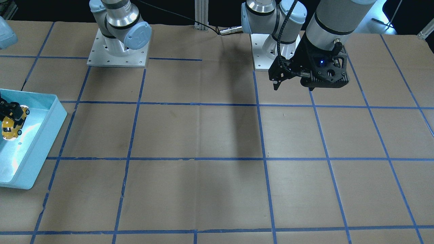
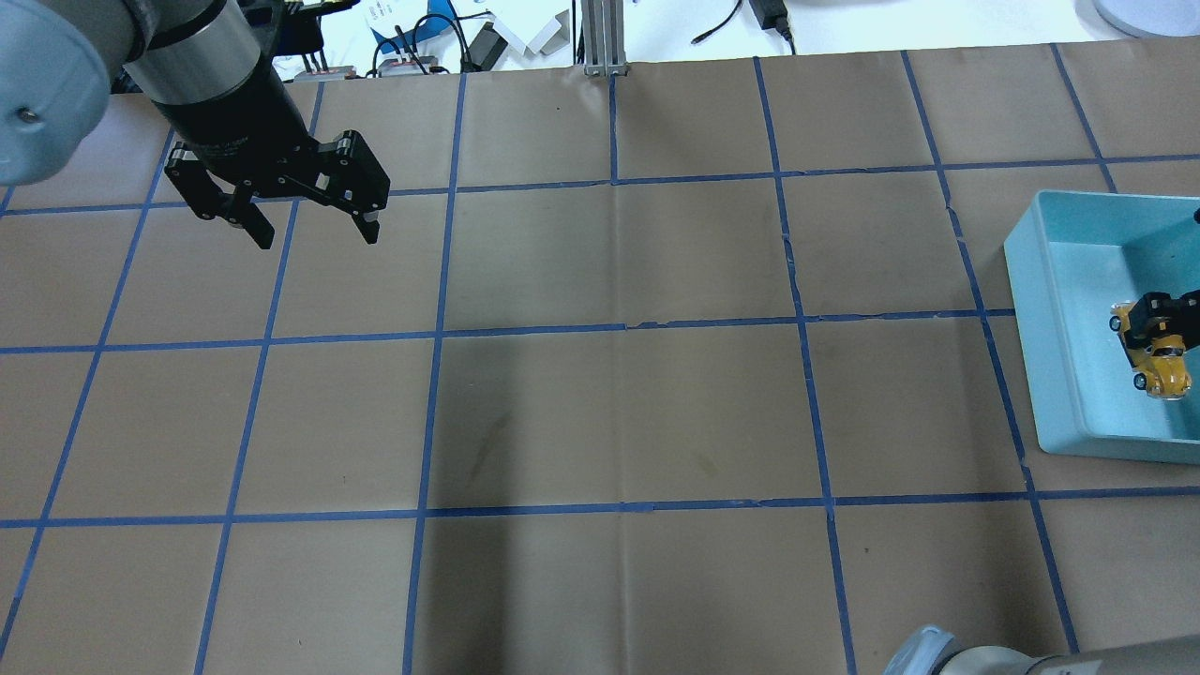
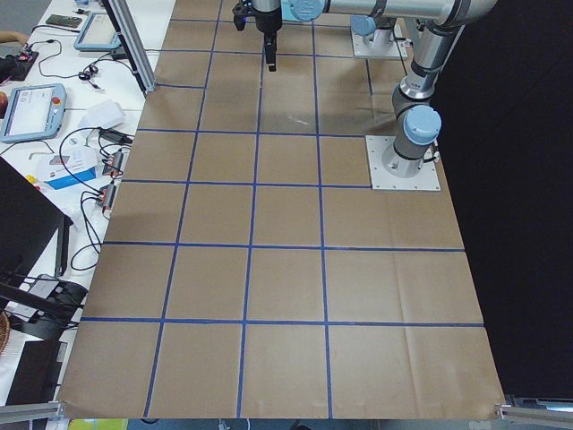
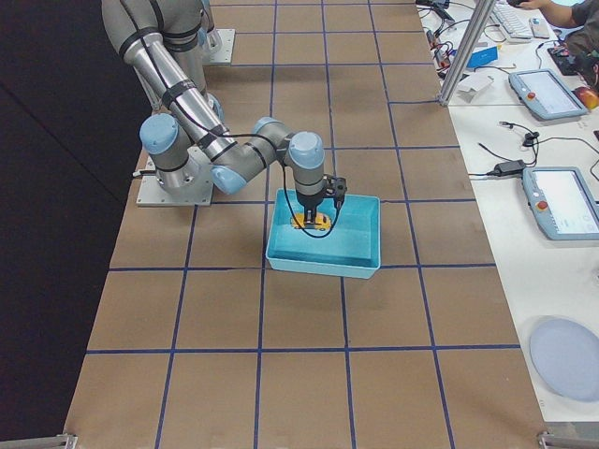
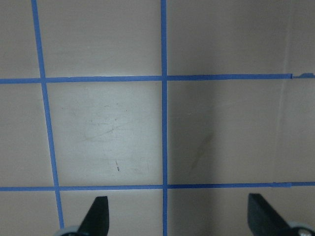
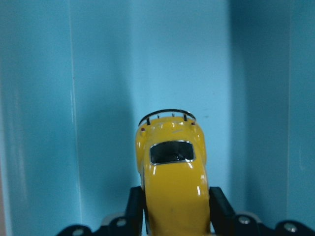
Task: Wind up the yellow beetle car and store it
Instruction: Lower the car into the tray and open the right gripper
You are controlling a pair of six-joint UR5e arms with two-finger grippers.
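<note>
The yellow beetle car (image 6: 172,187) is small and glossy, with a dark rear window and a silver bumper. My right gripper (image 6: 172,209) is shut on it, one finger (image 6: 134,206) on each side. It holds the car inside the teal bin (image 2: 1050,328) at the table's right end. The car (image 2: 1165,366) and right gripper (image 2: 1155,323) also show in the overhead view, and the car (image 1: 12,125) in the front view. I cannot tell whether the car touches the bin floor. My left gripper (image 2: 317,236) is open and empty, above the far left of the table.
The table (image 2: 619,412) is covered in brown paper with a blue tape grid. Both arm bases (image 1: 118,51) stand at the robot's edge. Cables, tablets and small devices (image 3: 54,107) lie on the side bench beyond the table.
</note>
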